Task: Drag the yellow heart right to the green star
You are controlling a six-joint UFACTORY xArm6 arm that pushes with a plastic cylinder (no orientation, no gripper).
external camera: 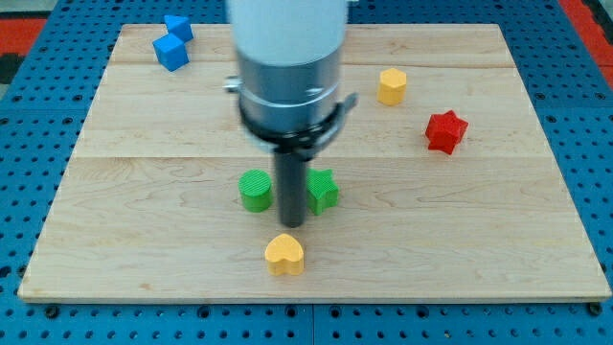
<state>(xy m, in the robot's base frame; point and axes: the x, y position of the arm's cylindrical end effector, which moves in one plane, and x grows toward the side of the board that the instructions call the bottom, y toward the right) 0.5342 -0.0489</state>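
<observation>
The yellow heart [284, 254] lies near the view's bottom centre of the wooden board [144, 211]. The green star [324, 190] sits just above and to the right of it, partly hidden by the rod. My tip [291, 225] ends between them, just above the yellow heart and at the green star's left edge. A green round block [255, 190] stands to the tip's left.
Two blue blocks [172, 43] lie at the view's top left. A yellow hexagonal block [391, 85] and a red star [445, 131] lie at the view's upper right. The arm's large grey body [290, 67] hides the board's upper middle.
</observation>
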